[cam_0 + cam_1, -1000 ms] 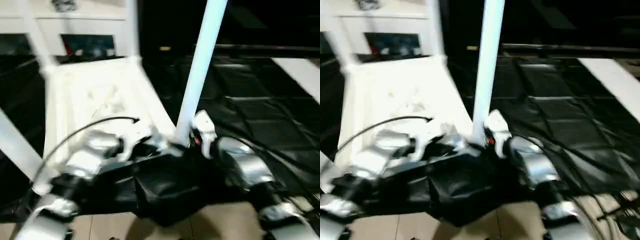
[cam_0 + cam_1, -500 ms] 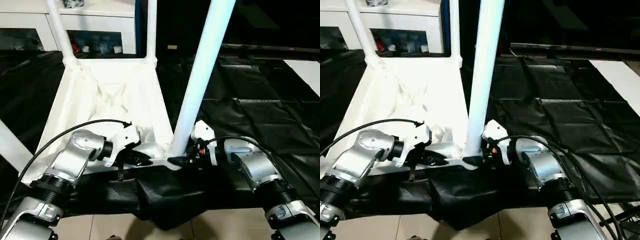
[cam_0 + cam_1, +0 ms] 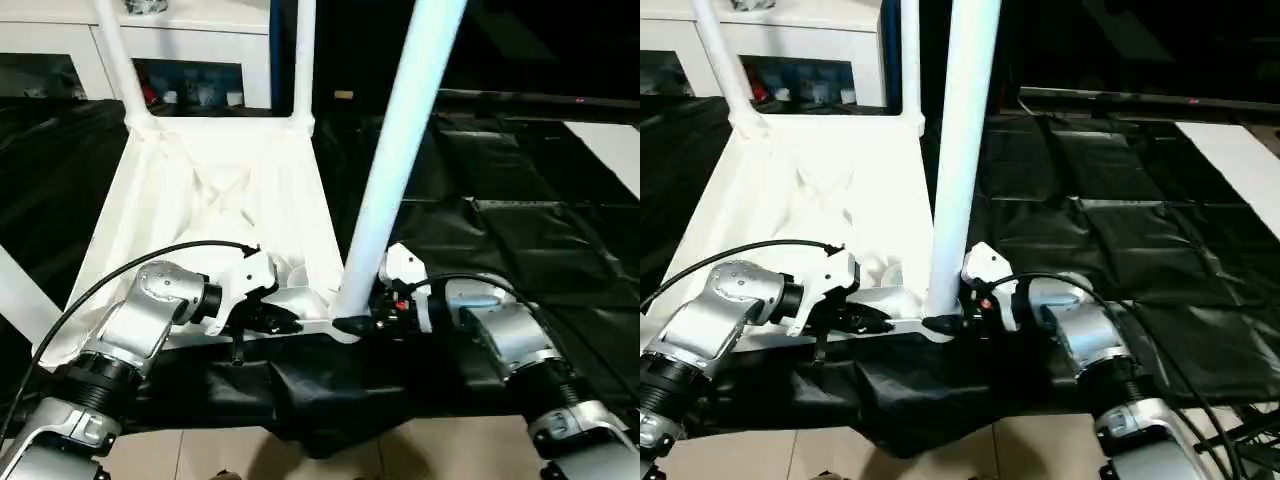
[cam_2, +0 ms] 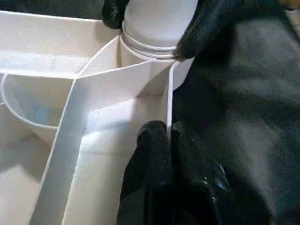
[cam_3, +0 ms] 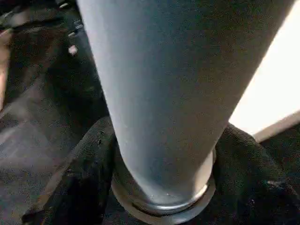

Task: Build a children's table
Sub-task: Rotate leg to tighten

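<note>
The table top point(image 3: 210, 210) is seen upside down on a black sheet point(image 3: 500, 230), ribbed underside up, at the centre-left of the head view. A leg point(image 3: 400, 150) is stood in the near right corner socket, rising toward 1 o'clock; two more legs point(image 3: 120, 60) are stood in the far corners at 11 and 12 o'clock. The base of the near leg is clasped by the right gripper point(image 5: 161, 187), one finger on each side. The thin side wall by that socket is pinched by the left gripper point(image 4: 166, 145), its fingers pressed together. A white cabinet point(image 3: 150, 40) is seen beyond, at 11 o'clock.
</note>
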You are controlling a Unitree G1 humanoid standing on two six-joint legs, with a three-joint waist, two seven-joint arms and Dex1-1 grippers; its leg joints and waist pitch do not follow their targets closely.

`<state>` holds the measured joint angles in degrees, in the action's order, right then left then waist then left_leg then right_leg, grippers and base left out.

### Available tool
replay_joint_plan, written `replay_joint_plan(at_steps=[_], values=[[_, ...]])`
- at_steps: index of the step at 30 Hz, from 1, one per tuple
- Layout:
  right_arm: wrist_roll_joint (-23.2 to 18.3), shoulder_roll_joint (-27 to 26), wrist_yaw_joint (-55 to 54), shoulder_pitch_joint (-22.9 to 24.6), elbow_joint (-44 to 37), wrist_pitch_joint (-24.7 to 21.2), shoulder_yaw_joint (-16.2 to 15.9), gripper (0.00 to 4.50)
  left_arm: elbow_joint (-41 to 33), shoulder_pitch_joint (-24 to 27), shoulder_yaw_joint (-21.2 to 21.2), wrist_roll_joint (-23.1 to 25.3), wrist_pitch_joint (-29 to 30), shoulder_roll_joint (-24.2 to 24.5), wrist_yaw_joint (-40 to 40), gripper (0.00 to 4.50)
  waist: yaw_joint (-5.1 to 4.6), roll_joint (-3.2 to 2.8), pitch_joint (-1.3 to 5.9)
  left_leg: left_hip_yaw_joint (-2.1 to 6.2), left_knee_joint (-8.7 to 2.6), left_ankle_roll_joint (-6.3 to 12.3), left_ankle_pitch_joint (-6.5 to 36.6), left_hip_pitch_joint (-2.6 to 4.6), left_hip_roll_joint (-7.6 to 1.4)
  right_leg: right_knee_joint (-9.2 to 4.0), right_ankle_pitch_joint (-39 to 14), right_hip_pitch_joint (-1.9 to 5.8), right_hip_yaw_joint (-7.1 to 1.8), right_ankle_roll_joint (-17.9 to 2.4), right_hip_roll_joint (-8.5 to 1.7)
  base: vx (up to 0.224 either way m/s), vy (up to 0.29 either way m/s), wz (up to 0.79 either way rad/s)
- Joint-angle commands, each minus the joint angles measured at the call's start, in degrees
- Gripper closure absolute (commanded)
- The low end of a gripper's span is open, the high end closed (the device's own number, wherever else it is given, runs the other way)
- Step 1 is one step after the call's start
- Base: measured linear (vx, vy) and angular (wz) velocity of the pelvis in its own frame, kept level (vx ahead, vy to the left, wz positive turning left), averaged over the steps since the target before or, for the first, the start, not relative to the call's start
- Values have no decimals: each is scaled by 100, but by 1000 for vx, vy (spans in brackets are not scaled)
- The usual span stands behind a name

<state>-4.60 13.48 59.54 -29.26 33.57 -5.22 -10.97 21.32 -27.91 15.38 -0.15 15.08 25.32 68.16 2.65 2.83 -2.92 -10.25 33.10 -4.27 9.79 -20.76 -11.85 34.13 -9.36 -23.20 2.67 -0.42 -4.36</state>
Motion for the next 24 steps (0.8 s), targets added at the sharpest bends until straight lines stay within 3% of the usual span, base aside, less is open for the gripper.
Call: replay_joint_plan(at_steps=[1, 6, 10, 11, 12, 13, 14, 20, 24], values=[[89, -235, -734, -104, 206, 16, 60, 181, 101, -121, 107, 50, 81, -313, -400, 450, -14, -21, 303, 17, -406, -108, 1796, 91, -111, -436, -2288, 188, -189, -1031, -318, 0, 0, 0], [224, -1112, -2621, -178, 639, -160, 355, 181, 497, -510, 59, 185, 317, -1187, -1483, 450, -125, -7, 295, 82, -409, -225, 2153, 87, -74, -557, -3277, 149, -148, -570, -328, -11, 0, 0], [374, -1461, -3194, -269, 779, -149, 345, 181, 615, -604, 145, 314, 390, -1481, -1843, 450, -130, -14, 298, 88, -391, -173, 2276, 112, -62, -612, -3443, 106, -132, -456, -323, 0, 0, 0], [378, -1532, -3201, -276, 781, -137, 325, 181, 628, -612, 170, 349, 399, -1518, -1881, 450, -135, -45, 294, 89, -393, -156, 2351, 118, -61, -629, -3445, 92, -129, -450, -312, 0, 0, 0], [413, -1577, -3189, -273, 762, -100, 271, 181, 632, -610, 196, 377, 393, -1541, -1893, 450, -139, -38, 292, 93, -397, -147, 2376, 111, -61, -630, -3441, 98, -120, -443, -307, 0, 0, 0], [453, -1626, -3117, -261, 718, -41, 182, 125, 630, -600, 229, 404, 376, -1561, -1884, 450, -135, -48, 299, 98, -403, -142, 2395, 105, -64, -626, -3389, 103, -120, -438, -305, 0, 0, 0], [400, -1653, -3006, -247, 685, -49, 178, 111, 623, -589, 235, 409, 376, -1568, -1864, 450, -139, -45, 298, 100, -412, -128, 2412, 101, -67, -617, -3321, 104, -122, -458, -301, 0, 0, 0], [189, -1448, -2542, -192, 449, -111, 233, 64, 521, -481, 219, 374, 289, -1315, -1544, 450, -145, -42, 307, 93, -432, -92, 2409, 79, -81, -572, -2943, 127, -146, -619, -300, 0, 0, 0], [225, -1165, -2214, -179, 324, 21, 174, 40, 416, -406, 218, 293, 198, -1100, -1229, 450, -138, -42, 327, 73, -430, -34, 2135, 44, -94, -515, -2489, 163, -172, -783, -304, 0, 0, 0]])
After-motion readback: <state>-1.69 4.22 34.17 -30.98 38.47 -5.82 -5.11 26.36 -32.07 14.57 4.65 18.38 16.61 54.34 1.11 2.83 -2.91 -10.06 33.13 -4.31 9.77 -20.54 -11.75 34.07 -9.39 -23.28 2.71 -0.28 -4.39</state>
